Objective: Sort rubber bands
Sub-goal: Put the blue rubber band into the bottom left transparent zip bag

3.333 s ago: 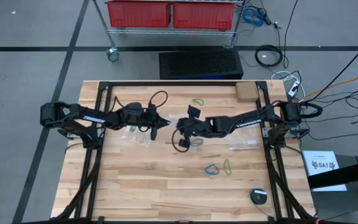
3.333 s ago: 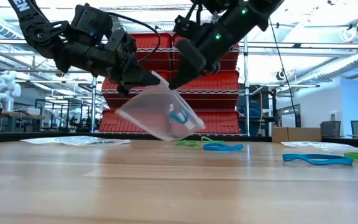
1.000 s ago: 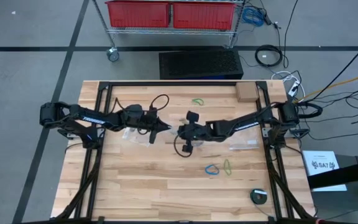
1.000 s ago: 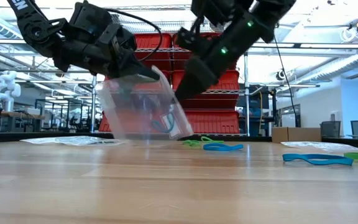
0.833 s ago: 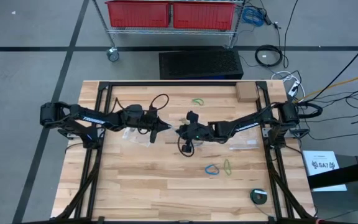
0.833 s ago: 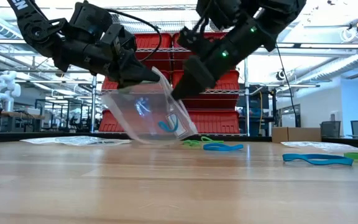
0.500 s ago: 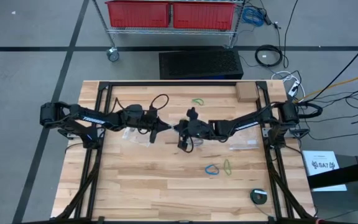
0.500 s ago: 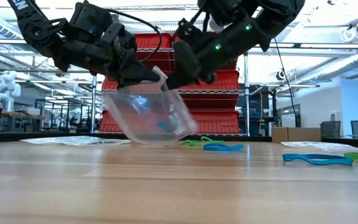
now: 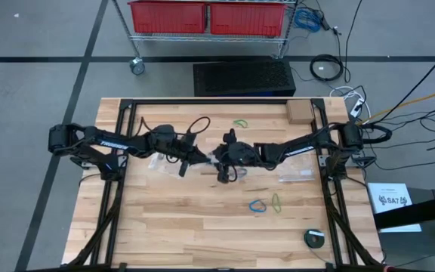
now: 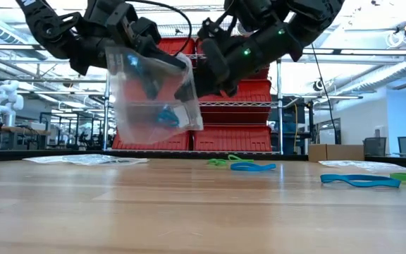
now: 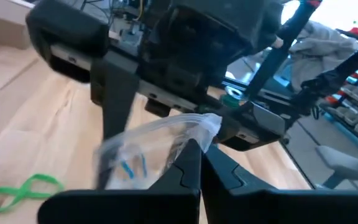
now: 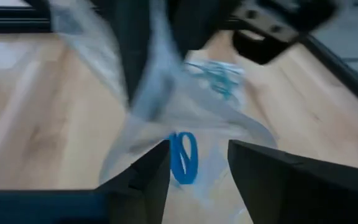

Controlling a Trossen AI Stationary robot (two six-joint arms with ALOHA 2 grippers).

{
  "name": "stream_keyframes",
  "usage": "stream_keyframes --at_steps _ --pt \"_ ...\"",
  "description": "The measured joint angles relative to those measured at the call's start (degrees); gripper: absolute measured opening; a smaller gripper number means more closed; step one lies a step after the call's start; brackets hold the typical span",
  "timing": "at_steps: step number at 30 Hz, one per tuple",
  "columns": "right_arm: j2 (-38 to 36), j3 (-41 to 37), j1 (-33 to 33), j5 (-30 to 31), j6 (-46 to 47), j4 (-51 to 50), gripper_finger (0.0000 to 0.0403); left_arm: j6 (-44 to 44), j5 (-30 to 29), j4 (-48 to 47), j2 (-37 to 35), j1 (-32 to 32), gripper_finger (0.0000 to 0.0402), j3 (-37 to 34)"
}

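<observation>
A clear plastic bag (image 10: pixel 154 95) hangs in the air between my two grippers, above the table's middle. Blue rubber bands (image 10: pixel 165 116) lie inside it. My left gripper (image 10: pixel 134 44) is shut on the bag's top. My right gripper (image 10: pixel 192 74) stands at the bag's other upper side with its fingers apart; in the right wrist view the bag (image 12: pixel 166 118) and a blue band (image 12: pixel 183 155) inside it show between them. Loose bands lie flat on the table: a green one (image 9: pixel 239 123), a blue one (image 9: pixel 257 205) and a green one (image 9: pixel 276 202). My left gripper pinches the bag's crumpled upper edge (image 11: pixel 205 126) between its two shut fingers, slanting down from the table's left side. The bag hangs below the fingers, lifted clear of the table. My right gripper is open around the bag's film (image 12: pixel 157 134), which lies against one finger (image 12: pixel 151 171). Whether a finger is inside the bag's mouth, I cannot tell.
Other clear bags lie flat on the table, one under the left arm (image 9: pixel 165 163) and one under the right arm (image 9: pixel 297 174). A cardboard box (image 9: pixel 300 112) sits at the far edge and a round black object (image 9: pixel 315 237) near the right front corner.
The left gripper has risen and carried the bag up: its bottom, which was down at the table a second ago, now hangs clear. The left gripper has tipped, and the bag has turned more upright, with the blue bands shifting inside it.
</observation>
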Motion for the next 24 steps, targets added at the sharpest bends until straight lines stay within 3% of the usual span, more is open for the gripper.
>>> stream_keyframes --at_steps 11,24 --pt "-2.6 0.0 0.9 -3.4 0.8 -4.6 0.0157 5.4 -1.9 -8.3 -1.9 0.0 0.0002 0.5" --pt "-10.2 0.0 1.8 -3.7 3.1 -13.3 0.0221 7.4 -2.6 -8.3 -1.9 0.0 0.0002 0.5"
